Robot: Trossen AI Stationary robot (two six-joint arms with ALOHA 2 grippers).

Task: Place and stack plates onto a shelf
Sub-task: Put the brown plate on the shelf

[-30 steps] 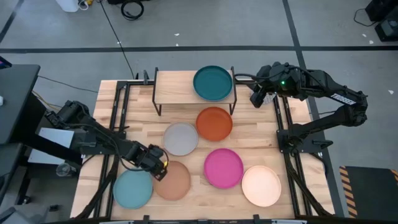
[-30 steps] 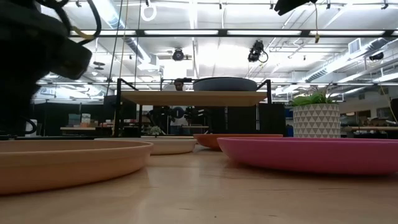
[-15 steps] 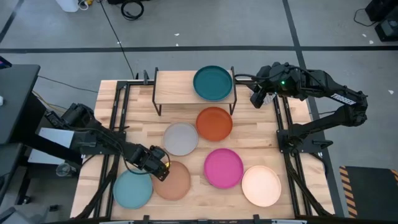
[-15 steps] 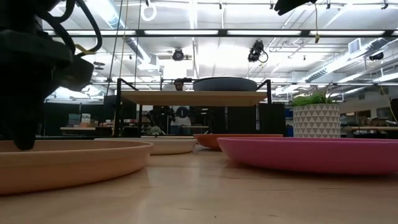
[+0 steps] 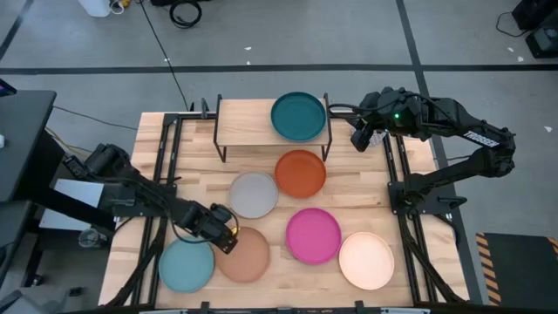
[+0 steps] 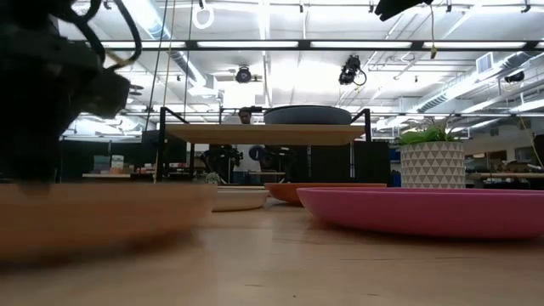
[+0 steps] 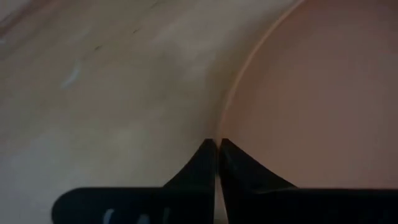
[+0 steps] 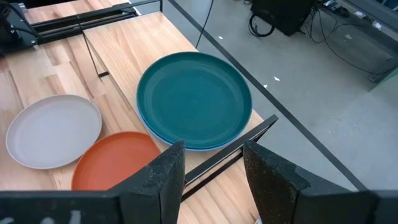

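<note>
The tan plate (image 5: 244,257) lies near the table's front, left of centre, and shows blurred in the low view (image 6: 102,217). My left gripper (image 5: 225,237) is shut on its far-left rim. The dark teal plate (image 5: 298,116) sits on the right half of the shelf (image 5: 248,122), with a blue edge (image 8: 163,135) showing under it. My right gripper (image 8: 211,155) hovers open beside the shelf's right end, holding nothing. The light blue-green (image 5: 186,264), grey (image 5: 254,194), orange (image 5: 301,173), magenta (image 5: 313,235) and cream (image 5: 366,260) plates lie flat on the table. My left gripper pinches the tan plate's rim (image 7: 218,127) at its far-left side, one finger (image 7: 200,163) outside the rim and the other (image 7: 236,163) inside over the plate's floor. The fingers come from above, pointing down. Whether the plate has left the table, I cannot tell.
The light blue-green plate nearly touches the tan one on its left, and the grey plate lies just beyond it. The left half of the shelf top (image 5: 240,122) is bare wood. A white planter (image 6: 433,164) stands on the table, at its back right, in the low view.
My left gripper has come down onto the tan plate's far-left rim and shut on it. The plate, sharp in the low view before, now shows blurred there. My right gripper has kept still.
</note>
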